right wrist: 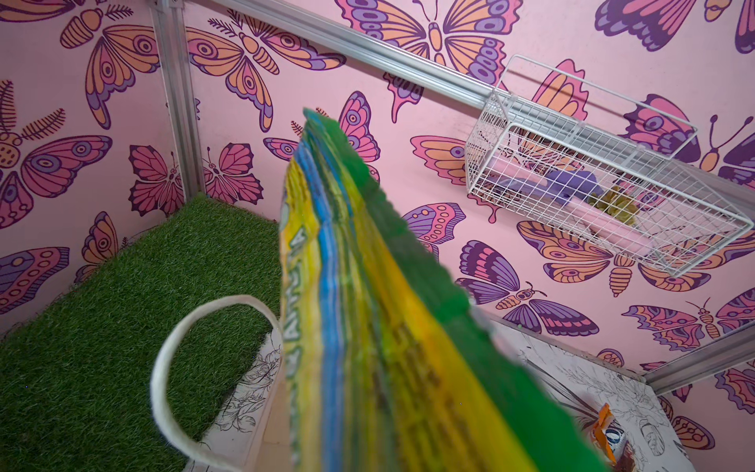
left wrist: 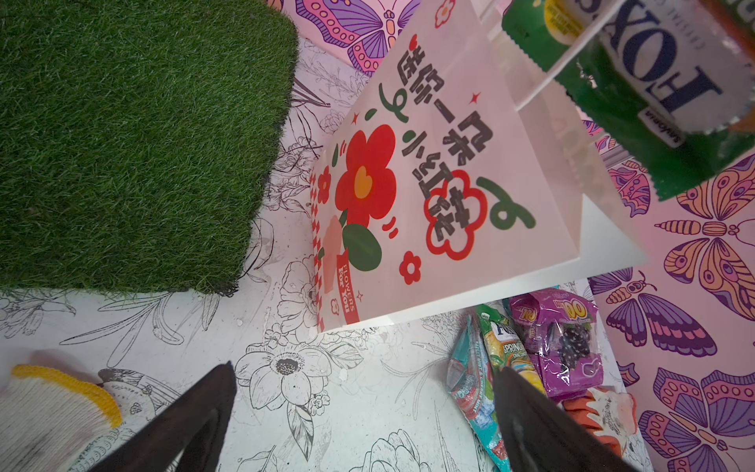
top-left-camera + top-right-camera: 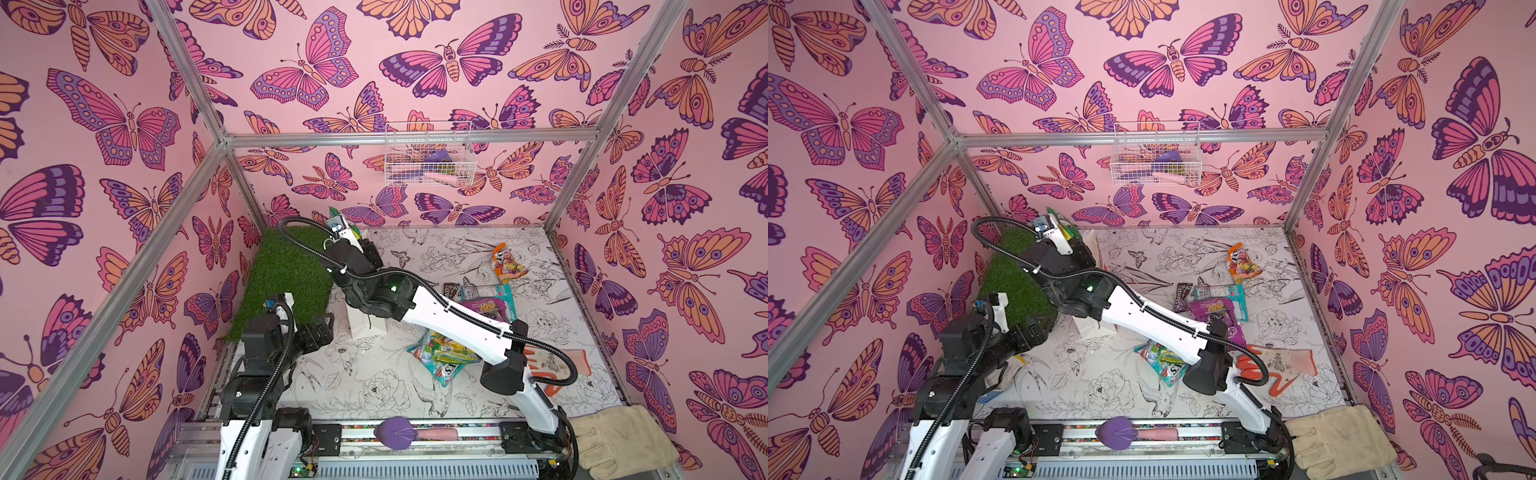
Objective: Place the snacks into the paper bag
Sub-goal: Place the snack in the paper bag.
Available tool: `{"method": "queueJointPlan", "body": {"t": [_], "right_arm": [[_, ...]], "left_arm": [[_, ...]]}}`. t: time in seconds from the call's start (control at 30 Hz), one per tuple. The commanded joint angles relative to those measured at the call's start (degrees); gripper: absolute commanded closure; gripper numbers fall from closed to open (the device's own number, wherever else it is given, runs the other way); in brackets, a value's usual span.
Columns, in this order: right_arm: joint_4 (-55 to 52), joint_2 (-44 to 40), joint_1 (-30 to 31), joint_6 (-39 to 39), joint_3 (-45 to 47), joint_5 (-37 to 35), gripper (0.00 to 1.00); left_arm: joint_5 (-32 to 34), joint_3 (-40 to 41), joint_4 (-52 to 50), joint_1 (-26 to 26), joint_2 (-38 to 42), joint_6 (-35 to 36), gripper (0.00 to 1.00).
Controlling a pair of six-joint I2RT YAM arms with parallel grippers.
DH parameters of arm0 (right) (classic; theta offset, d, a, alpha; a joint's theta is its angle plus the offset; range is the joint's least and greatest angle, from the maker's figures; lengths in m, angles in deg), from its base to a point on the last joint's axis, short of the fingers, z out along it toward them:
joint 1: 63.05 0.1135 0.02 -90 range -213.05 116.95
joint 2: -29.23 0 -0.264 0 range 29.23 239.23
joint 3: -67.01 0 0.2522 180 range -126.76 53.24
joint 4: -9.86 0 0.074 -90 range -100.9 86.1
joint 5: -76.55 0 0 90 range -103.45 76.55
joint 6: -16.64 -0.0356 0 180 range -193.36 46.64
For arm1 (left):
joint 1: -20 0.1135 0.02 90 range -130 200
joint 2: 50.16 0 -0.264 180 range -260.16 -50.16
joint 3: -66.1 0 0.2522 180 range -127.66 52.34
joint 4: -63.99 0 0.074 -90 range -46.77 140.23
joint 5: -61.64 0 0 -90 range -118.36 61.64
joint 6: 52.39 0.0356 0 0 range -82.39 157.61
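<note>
The white paper bag (image 2: 429, 184) with a red flower stands next to the grass mat, mostly hidden under my right arm in both top views (image 3: 368, 328). My right gripper (image 3: 357, 241) is shut on a green-yellow FOX'S packet (image 1: 388, 327), held over the bag's mouth (image 2: 637, 81); the packet hides the jaws in the right wrist view. A cord handle (image 1: 163, 367) loops beside it. My left gripper (image 2: 367, 429) hangs open and empty above the table, in front of the bag. Other snacks lie on the table: orange packet (image 3: 505, 264), brown bar (image 3: 451, 289), purple grape bag (image 2: 564, 339), teal packet (image 2: 470, 384).
A green grass mat (image 3: 286, 274) covers the far left corner. A flat orange glove (image 3: 573, 361) lies at the right, a pale work glove (image 3: 615, 440) at the front right edge, and a knitted glove (image 2: 53, 408) near my left gripper. A wire basket (image 3: 428, 156) hangs on the back wall.
</note>
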Motion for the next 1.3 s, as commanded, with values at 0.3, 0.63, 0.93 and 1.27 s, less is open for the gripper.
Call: {"method": "queueJointPlan", "body": {"t": [0.3, 0.63, 0.93, 1.27], "right_arm": [[6.3, 1.5, -0.3, 2.0, -0.8, -2.6, 1.0], [5.2, 1.3, -1.1, -0.7, 1.6, -0.4, 1.0], [4.1, -0.2, -1.3, -3.2, 6.5, 0.6, 1.0], [4.3, -2.2, -1.3, -4.0, 9.8, 1.0, 1.0]], "left_arm": [[-0.8, 0.8, 0.1, 0.5, 0.2, 0.2, 0.0], [-0.8, 0.8, 0.1, 0.3, 0.2, 0.2, 0.0], [-0.8, 0.8, 0.1, 0.3, 0.2, 0.2, 0.0], [-0.9, 0.7, 0.2, 0.3, 0.1, 0.2, 0.0]]}}
